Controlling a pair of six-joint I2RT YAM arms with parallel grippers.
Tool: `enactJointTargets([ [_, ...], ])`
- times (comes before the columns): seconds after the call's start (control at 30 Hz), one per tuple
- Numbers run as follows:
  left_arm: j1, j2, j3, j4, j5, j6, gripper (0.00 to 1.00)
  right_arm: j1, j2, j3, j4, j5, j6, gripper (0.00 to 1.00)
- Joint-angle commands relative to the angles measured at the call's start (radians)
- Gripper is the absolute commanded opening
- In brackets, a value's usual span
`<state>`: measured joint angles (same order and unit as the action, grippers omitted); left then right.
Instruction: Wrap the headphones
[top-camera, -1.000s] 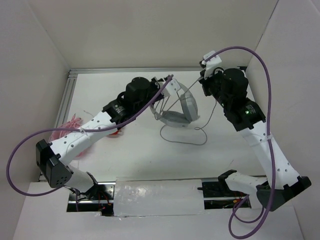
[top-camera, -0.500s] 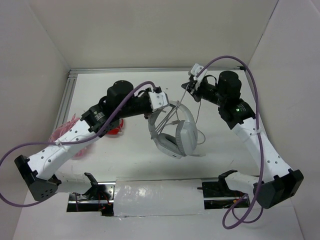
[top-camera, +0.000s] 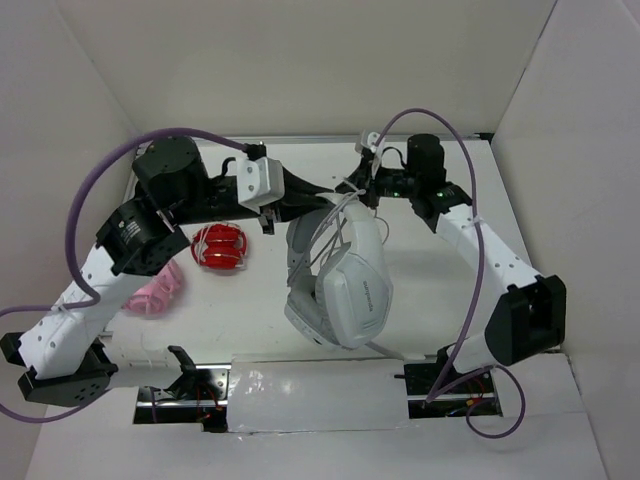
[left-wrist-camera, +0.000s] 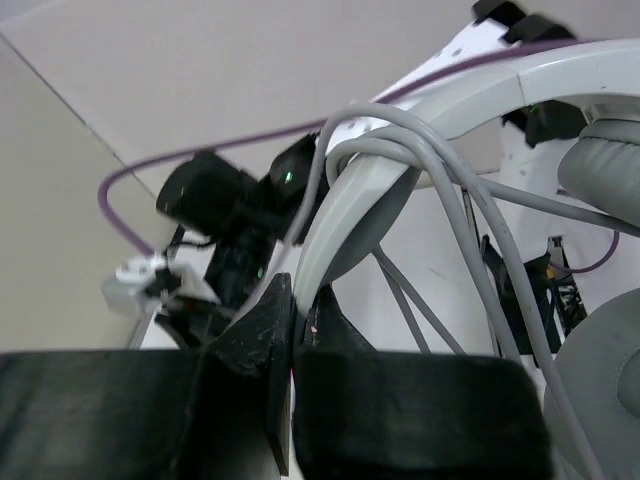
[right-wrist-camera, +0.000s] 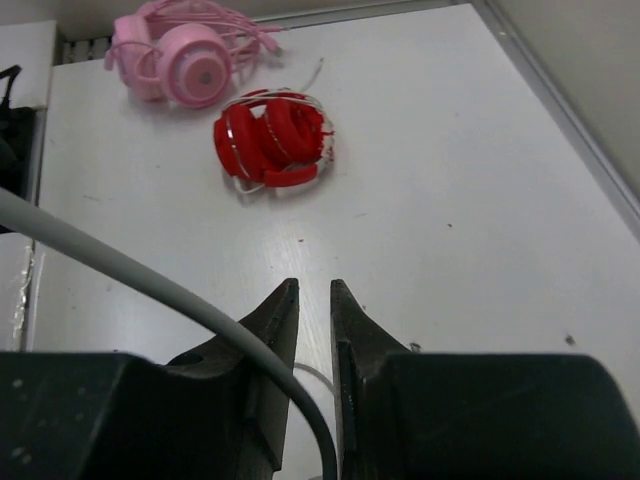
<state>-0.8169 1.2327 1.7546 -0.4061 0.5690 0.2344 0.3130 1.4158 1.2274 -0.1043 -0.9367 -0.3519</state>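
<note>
The white and light-grey headphones (top-camera: 345, 280) hang in the air over the middle of the table. My left gripper (top-camera: 322, 197) is shut on the headband; in the left wrist view the jaws (left-wrist-camera: 300, 300) pinch the white band (left-wrist-camera: 345, 215). Loops of thin cable (left-wrist-camera: 440, 165) lie over the band. My right gripper (top-camera: 357, 186) is just right of the band's top. In the right wrist view its jaws (right-wrist-camera: 314, 290) stand almost together, with the grey-white cable (right-wrist-camera: 150, 280) running down into the gap between them.
A red rounded headset (top-camera: 220, 247) lies on the table left of centre, also in the right wrist view (right-wrist-camera: 272, 140). A pink headset (top-camera: 157, 290) lies at the left edge, also in the right wrist view (right-wrist-camera: 185, 65). White walls enclose the table.
My left arm has lifted the headphones higher and toward the front. My right gripper has moved left, close to the top of the headband, carrying the cable.
</note>
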Motion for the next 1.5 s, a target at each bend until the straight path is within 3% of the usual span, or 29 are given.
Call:
enactJointTargets([
  [0.0,-0.005,0.014,0.091,0.041,0.04,-0.081,0.0,0.054,0.044,0.052,0.064,-0.076,0.017,0.26],
  [0.07,-0.007,0.036,0.143,0.03,0.019,-0.092,0.0,0.079,0.086,0.037,0.089,-0.076,0.043,0.26],
  [0.17,-0.008,0.04,0.152,0.073,-0.009,-0.122,0.0,0.118,0.13,-0.054,0.269,-0.074,0.163,0.26],
  [0.37,-0.007,0.108,0.241,0.124,-0.15,-0.176,0.0,0.213,0.227,-0.192,0.546,0.067,0.329,0.26],
  [0.47,-0.004,0.155,0.298,0.147,-0.282,-0.204,0.0,0.236,0.265,-0.249,0.685,0.094,0.425,0.22],
  [0.5,-0.004,0.163,0.307,0.153,-0.343,-0.202,0.0,0.253,0.271,-0.29,0.784,0.101,0.488,0.07],
  [0.53,-0.004,0.171,0.315,0.164,-0.377,-0.196,0.0,0.259,0.285,-0.31,0.831,0.116,0.516,0.0],
  [0.67,0.007,0.215,0.31,0.272,-0.605,-0.152,0.0,0.294,0.252,-0.51,1.029,0.203,0.613,0.0],
  [0.8,0.07,0.296,0.312,0.386,-0.842,-0.067,0.0,0.316,0.167,-0.693,1.097,0.353,0.737,0.0],
  [0.9,0.146,0.396,0.422,0.311,-0.914,-0.119,0.0,0.354,0.034,-0.804,1.033,0.522,0.78,0.0],
  [1.03,0.219,0.516,0.454,0.291,-1.015,-0.129,0.0,0.426,-0.13,-0.887,0.878,0.725,0.846,0.0],
  [1.13,0.252,0.547,0.393,0.38,-1.109,-0.075,0.0,0.466,-0.303,-0.888,0.605,1.02,0.903,0.0],
  [1.2,0.272,0.582,0.32,0.552,-1.208,0.07,0.0,0.511,-0.409,-0.835,0.358,1.26,0.916,0.0],
  [1.27,0.283,0.622,0.296,0.66,-1.285,0.246,0.0,0.573,-0.465,-0.772,0.171,1.402,0.901,0.0],
  [1.33,0.286,0.683,0.254,0.845,-1.36,0.385,0.0,0.607,-0.518,-0.723,0.07,1.587,0.892,0.0],
  [1.37,0.279,0.698,0.2,0.913,-1.38,0.524,0.0,0.63,-0.535,-0.667,-0.024,1.648,0.889,0.0],
  [1.43,0.265,0.72,0.128,1.133,-1.374,0.665,0.0,0.637,-0.543,-0.579,-0.087,1.788,0.845,0.0],
  [1.47,0.25,0.723,0.073,1.164,-1.367,0.73,0.0,0.637,-0.54,-0.554,-0.127,1.838,0.812,0.0],
])
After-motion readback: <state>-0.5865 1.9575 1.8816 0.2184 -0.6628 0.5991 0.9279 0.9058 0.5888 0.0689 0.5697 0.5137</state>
